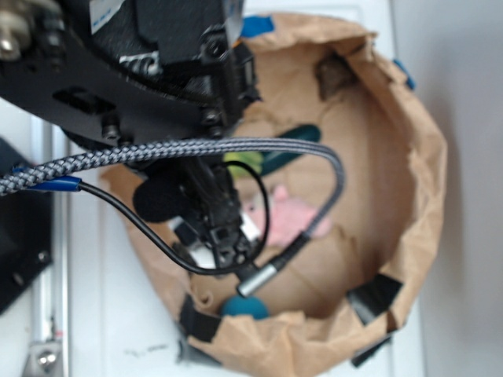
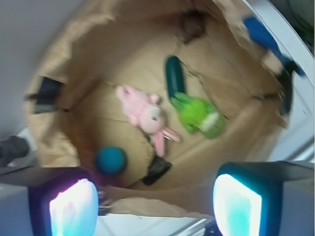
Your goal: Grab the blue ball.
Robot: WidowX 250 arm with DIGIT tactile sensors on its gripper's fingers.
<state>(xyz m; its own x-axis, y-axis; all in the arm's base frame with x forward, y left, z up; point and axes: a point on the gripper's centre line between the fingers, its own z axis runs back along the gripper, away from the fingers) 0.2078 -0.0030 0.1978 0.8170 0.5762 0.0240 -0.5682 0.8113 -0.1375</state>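
The blue ball (image 2: 110, 160) (image 1: 244, 307) is small, round and teal. It lies on the floor of a brown paper bag (image 2: 74, 83) (image 1: 416, 157), close to the bag's near wall. My gripper (image 2: 155, 206) hangs above the bag's near rim, open, with nothing between its glowing pads (image 2: 74, 209). The ball sits below and just ahead of the left pad. In the exterior view the arm (image 1: 212, 212) and its cables cover the bag's left side and hide the fingers.
Inside the bag lie a pink plush bunny (image 2: 145, 115) (image 1: 287, 212), a green plush toy (image 2: 199, 115), a dark-green cucumber toy (image 2: 173, 73) and a small black piece (image 2: 157, 169). Black tape patches (image 1: 373, 297) and blue tape strips (image 2: 261, 32) mark the rim. White surface surrounds the bag.
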